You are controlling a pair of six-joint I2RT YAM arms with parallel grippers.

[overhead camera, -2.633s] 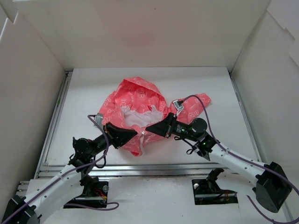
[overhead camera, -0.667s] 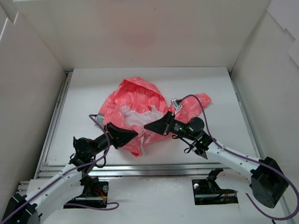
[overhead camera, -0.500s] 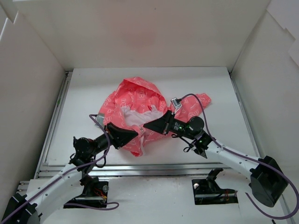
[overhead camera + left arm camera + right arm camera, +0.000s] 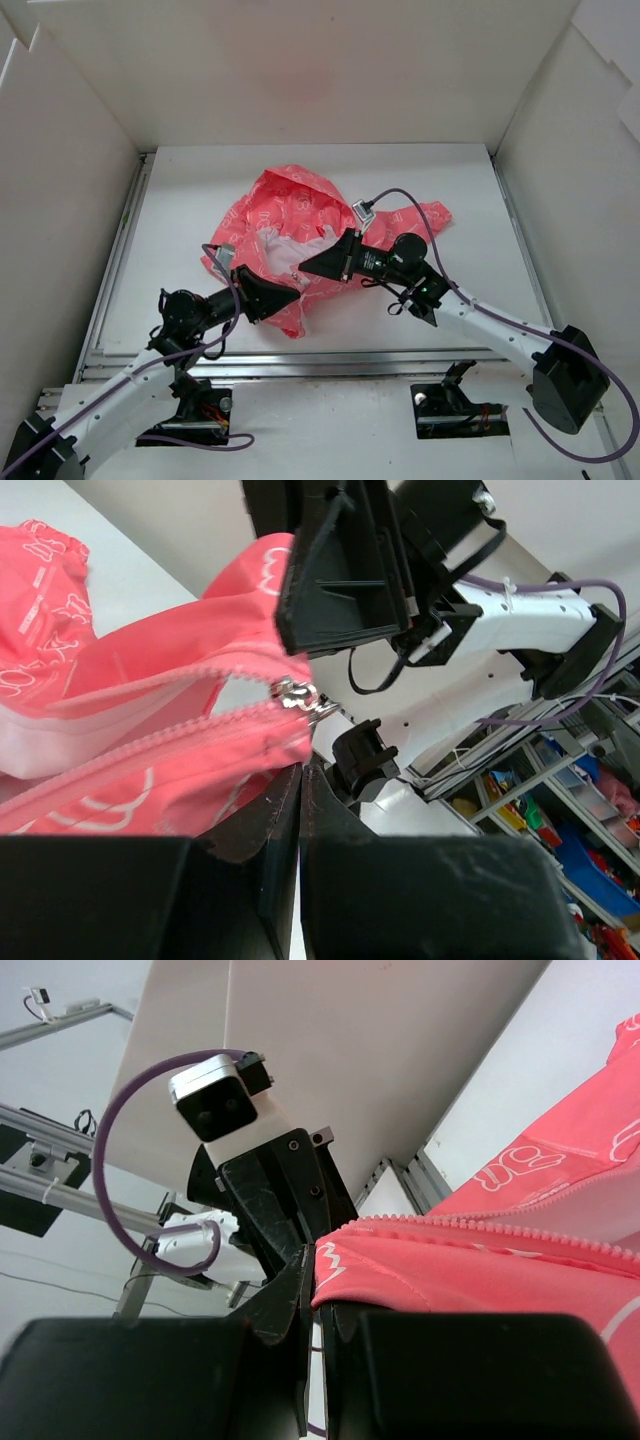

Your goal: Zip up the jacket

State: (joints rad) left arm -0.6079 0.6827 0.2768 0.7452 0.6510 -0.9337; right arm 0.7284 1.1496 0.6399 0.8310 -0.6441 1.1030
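Observation:
The coral-pink jacket (image 4: 290,212) lies crumpled mid-table, its white lining showing at the open front. My left gripper (image 4: 296,291) is shut on the jacket's lower front edge; in the left wrist view its fingers (image 4: 270,810) are pressed together under the pink fabric (image 4: 150,750). The metal zipper slider (image 4: 297,694) sits low on the toothed tracks, just above my fingertips. My right gripper (image 4: 304,268) comes from the right, shut on the jacket's edge right by the slider. In the right wrist view pink fabric (image 4: 480,1270) comes out of the right gripper (image 4: 322,1285).
White walls (image 4: 320,70) enclose the table on three sides. A metal rail (image 4: 115,260) runs along the left edge and the near edge. The two grippers meet tip to tip, and the left gripper's body (image 4: 270,1200) fills the space right ahead of the right one.

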